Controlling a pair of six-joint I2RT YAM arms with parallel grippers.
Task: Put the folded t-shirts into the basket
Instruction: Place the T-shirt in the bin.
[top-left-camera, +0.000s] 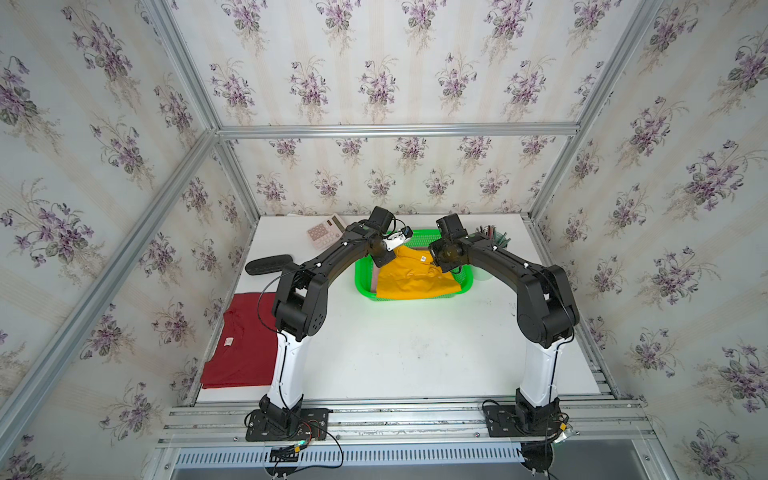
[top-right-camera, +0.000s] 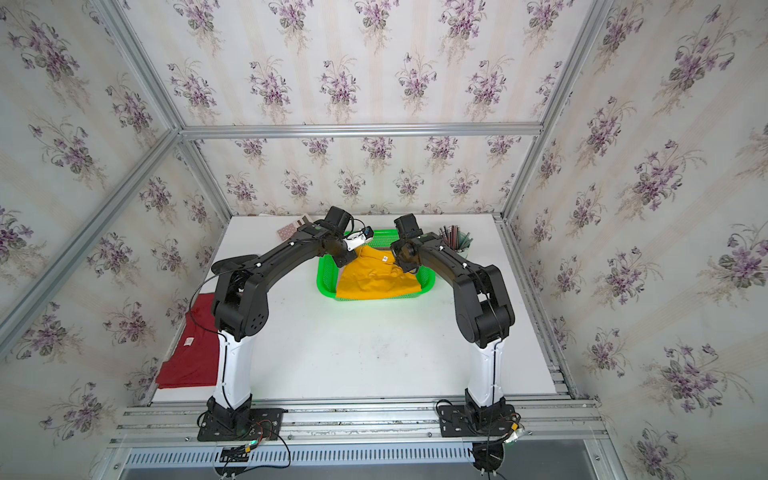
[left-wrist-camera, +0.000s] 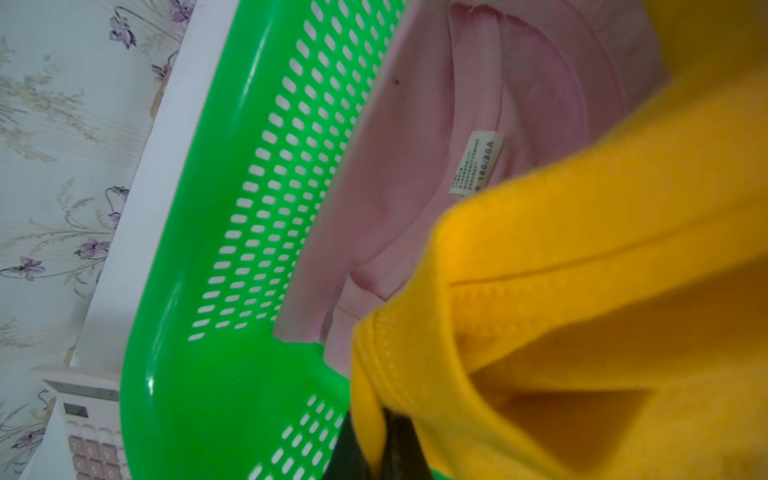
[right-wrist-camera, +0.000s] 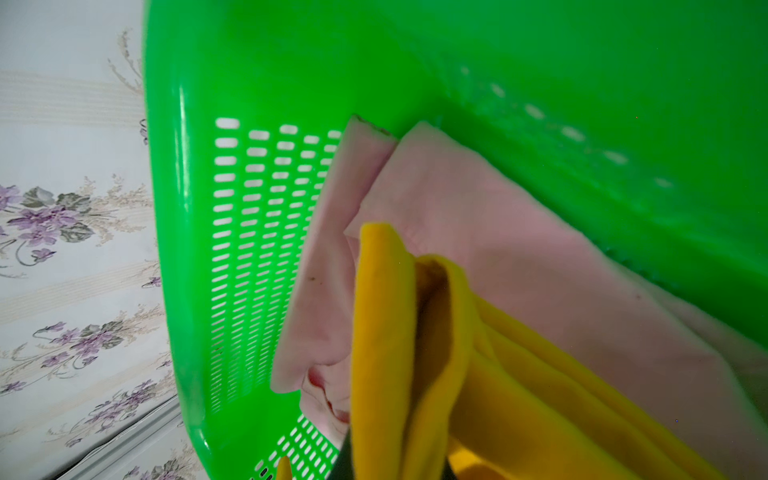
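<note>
Tabletop, white, amid floral wallpaper and aluminium framing; left tool and right tool both tight on yellow t-shirt.

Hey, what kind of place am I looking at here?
Probably a robot test cell dressed like a room: aluminium frame, floral wallpaper panels, two arms bolted at a white table.

From my remote station I see a white surface. A bright green basket sits at the far centre. A folded dark red t-shirt lies flat at the near left edge. A black oblong object and a calculator lie far left. A pencil cup stands far right.
</note>
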